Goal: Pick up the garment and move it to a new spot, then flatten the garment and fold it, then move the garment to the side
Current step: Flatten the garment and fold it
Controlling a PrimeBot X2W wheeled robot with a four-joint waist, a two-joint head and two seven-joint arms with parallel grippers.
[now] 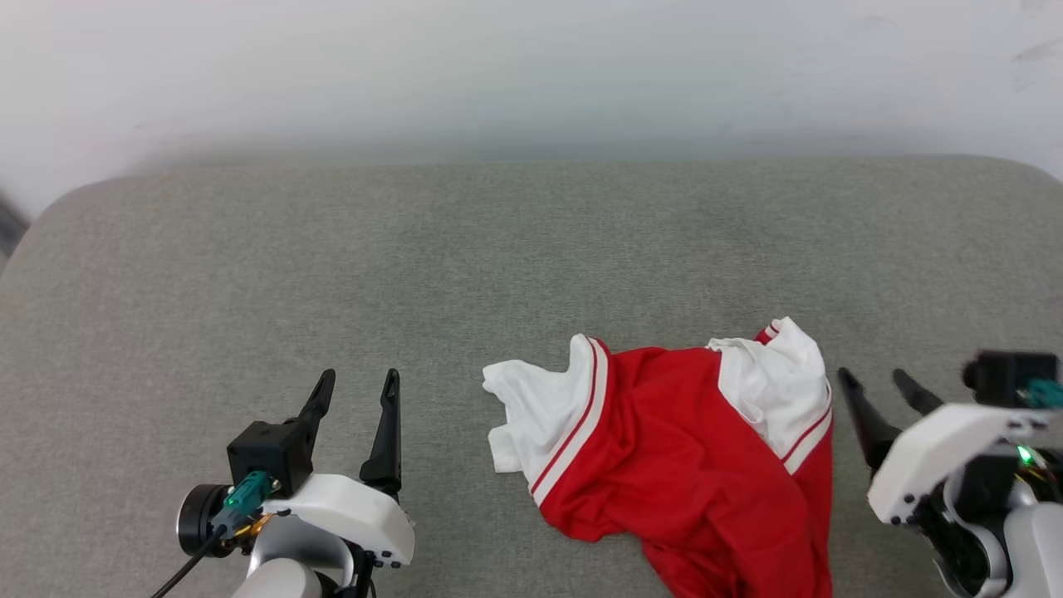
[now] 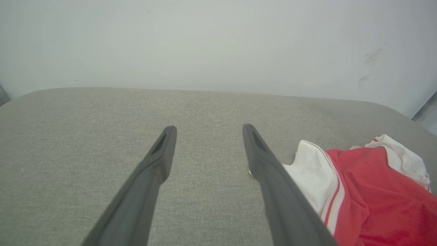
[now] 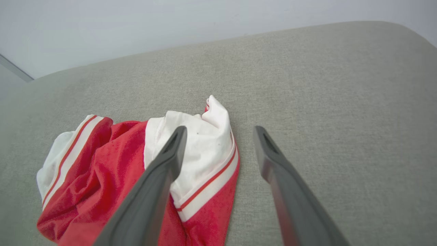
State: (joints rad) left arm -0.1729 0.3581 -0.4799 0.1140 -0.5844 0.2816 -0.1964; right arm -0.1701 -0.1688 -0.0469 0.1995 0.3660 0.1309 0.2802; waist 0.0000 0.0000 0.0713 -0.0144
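Grey fabric surface [image 1: 249, 274] holds the garment [image 1: 689, 448]; pale wall [image 1: 531, 66] behind.

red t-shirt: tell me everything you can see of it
The red T-shirt is soft fabric with white sleeves and thin red-and-white stripe trim at the sleeve seams. It lies crumpled on the grey upholstered surface, running off the head view's bottom edge. The left gripper and right gripper flank it, fingers open, holding nothing.
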